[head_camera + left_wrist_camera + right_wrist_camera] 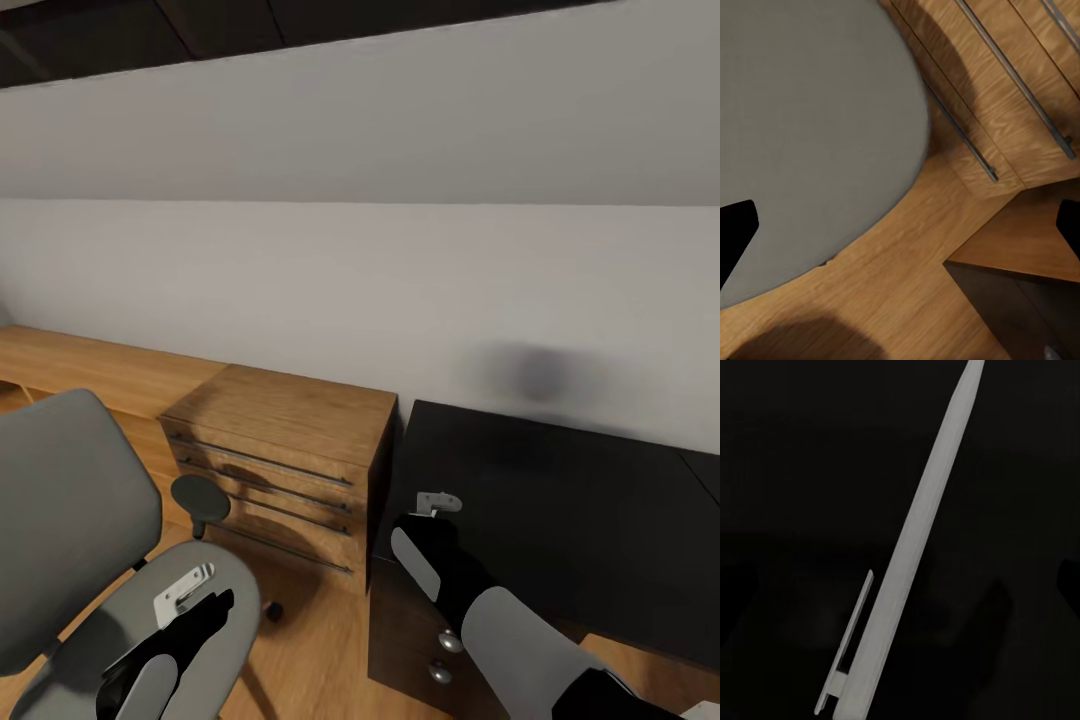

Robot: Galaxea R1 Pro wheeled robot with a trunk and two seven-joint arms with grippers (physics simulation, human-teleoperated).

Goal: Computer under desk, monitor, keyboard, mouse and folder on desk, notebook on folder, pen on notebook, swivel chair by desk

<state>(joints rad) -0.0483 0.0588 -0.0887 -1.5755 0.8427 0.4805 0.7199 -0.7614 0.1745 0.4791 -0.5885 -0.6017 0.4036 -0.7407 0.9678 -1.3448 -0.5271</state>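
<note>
Nearest the right wrist camera, a slim white stick pen with a side clip (916, 551) runs on a slant from the lower left of that frame to the top right, against a glossy black surface that I take to be the top of the large black desk (560, 500). Dark fingertip shapes sit at the left and right edges of that frame, well apart from the pen, so the right gripper (438, 503) stands wide and holds nothing. In the head view that gripper hangs over the desk's left end, lower centre of the frame, at the end of a black and grey forearm.

Black drawers with round silver knobs (445, 655) sit below the desktop's left edge. Just left of the desk stands a low oak drawer chest with long metal bar handles (285, 450), joined to low oak shelving (90, 365) along the pale grey wall (360, 280).

At the lower left of the head view is the grey upholstered swivel chair (70, 510) with a round black armrest (200, 497). The left gripper (185, 595) hovers over the chair's seat; in the left wrist view its dark fingertips (735, 232) lie at opposite frame edges, spread wide and empty, above the grey seat (810, 127) and the light wood floor (907, 285).
</note>
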